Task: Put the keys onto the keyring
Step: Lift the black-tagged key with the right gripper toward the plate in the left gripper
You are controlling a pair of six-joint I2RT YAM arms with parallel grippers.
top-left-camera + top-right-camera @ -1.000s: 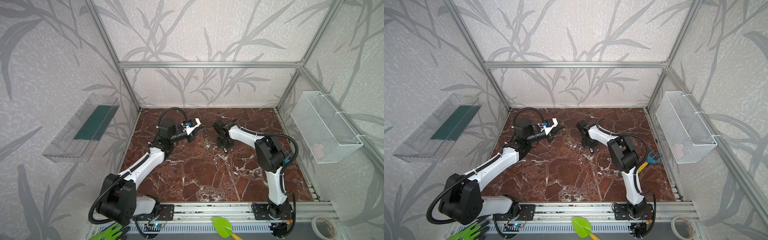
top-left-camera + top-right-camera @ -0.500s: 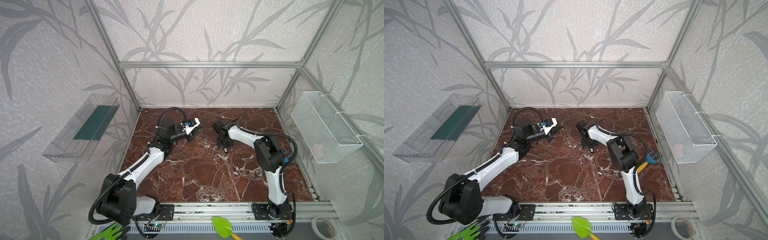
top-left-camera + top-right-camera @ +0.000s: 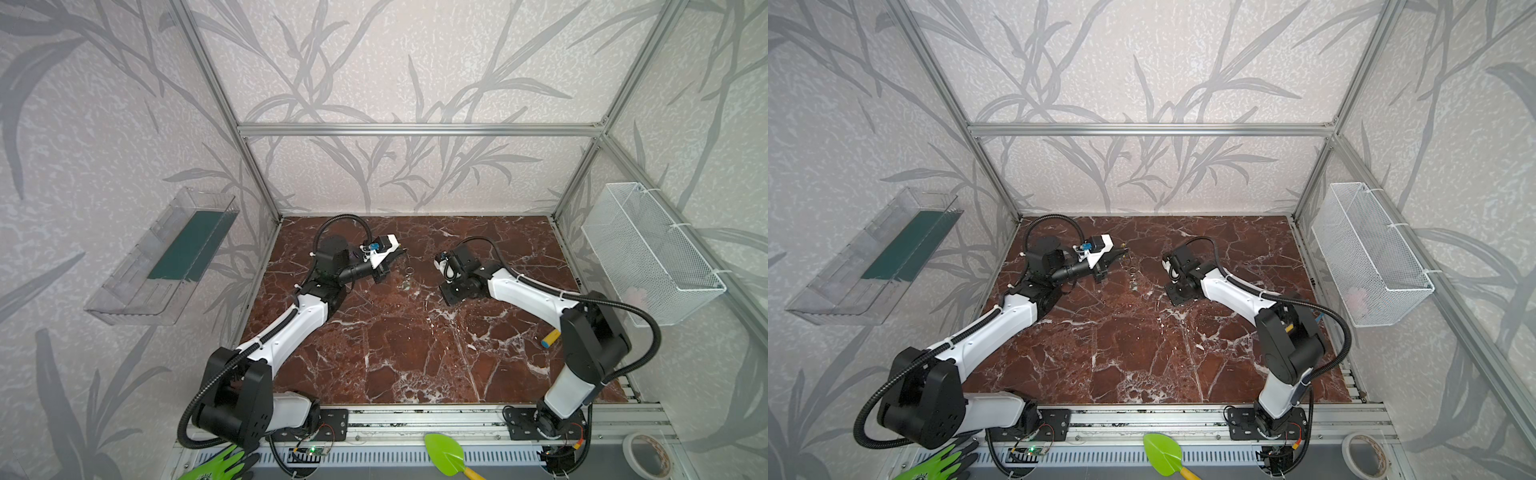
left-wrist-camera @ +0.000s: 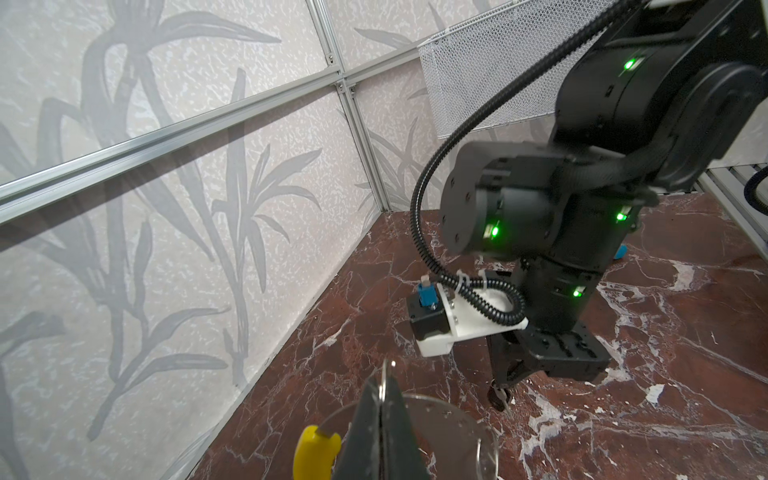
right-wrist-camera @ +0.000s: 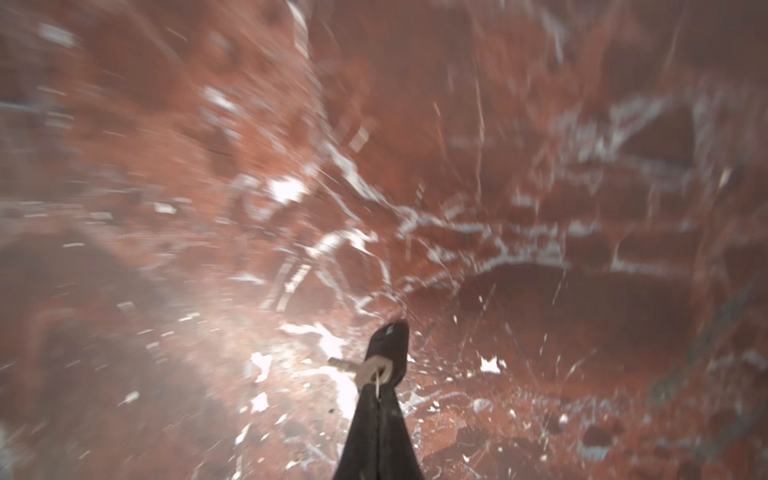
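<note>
In the left wrist view my left gripper (image 4: 381, 388) is shut on the thin grey wire of the keyring (image 4: 485, 440). Its yellow sleeve (image 4: 316, 453) sits just beside the jaws. In both top views this gripper (image 3: 397, 254) (image 3: 1120, 254) hovers over the back left of the marble. A small silvery ring (image 3: 409, 270) and a pale teal speck (image 3: 405, 286) show just past it. My right gripper (image 5: 388, 336) points down, shut on a small key (image 5: 368, 368) of the keys. The left wrist view shows it (image 4: 500, 388) close above the table. The right wrist view is blurred.
A white wire basket (image 3: 648, 253) hangs on the right wall and a clear shelf (image 3: 166, 257) on the left wall. A yellow and blue object (image 3: 549, 338) lies by the right arm. A green trowel (image 3: 446, 455), a tape roll (image 3: 648, 457) and a green glove (image 3: 220, 467) lie on the front rail.
The left arm stands almost where it was one second ago, but the right elbow has swung out to the right. The right wrist has clearly turned and moved to the right.
</note>
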